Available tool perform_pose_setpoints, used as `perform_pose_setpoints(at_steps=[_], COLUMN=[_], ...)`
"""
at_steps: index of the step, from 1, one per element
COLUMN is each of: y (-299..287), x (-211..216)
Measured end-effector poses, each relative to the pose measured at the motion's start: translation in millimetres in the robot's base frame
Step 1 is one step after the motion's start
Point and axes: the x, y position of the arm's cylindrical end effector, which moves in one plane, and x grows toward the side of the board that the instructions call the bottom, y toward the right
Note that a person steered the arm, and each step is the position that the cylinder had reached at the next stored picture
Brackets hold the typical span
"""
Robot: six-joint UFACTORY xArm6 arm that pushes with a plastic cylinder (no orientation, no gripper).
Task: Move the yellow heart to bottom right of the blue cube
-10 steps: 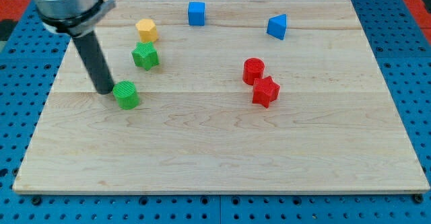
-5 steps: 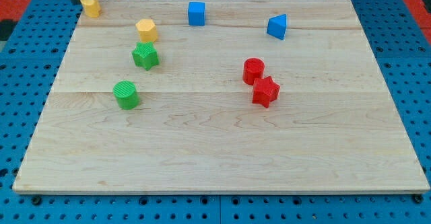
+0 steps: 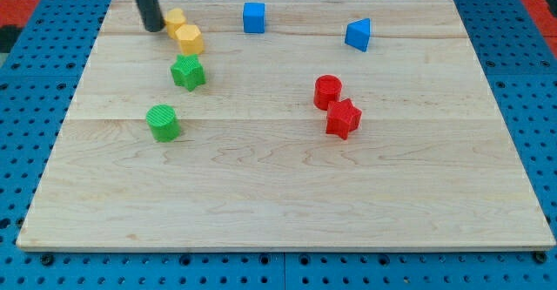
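Bright, even light falls from above on the wooden board, which shows no glare. Shadows are short and soft, tucked close under each block, as under the red star. Focus is sharp across the view. My rod looks slightly smeared near my tip. The board's edges taper with perspective.

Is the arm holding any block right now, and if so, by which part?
Nothing is held; the arm has no jaws. My tip sits at the view's left side of the yellow heart, apparently touching it.
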Motion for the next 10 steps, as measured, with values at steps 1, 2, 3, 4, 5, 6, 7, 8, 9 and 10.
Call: perform_pose_setpoints(at_steps=[1,2,3,4,5,6,7,8,9,10], y=[45.5,38.4,37.0,48.3,96.1,137.5,114.5,92.9,139.4,163.7], x=[0.0,-9.7,-29.3,-37.8,-18.1,-4.2,6.5,37.3,69.6,47.7])
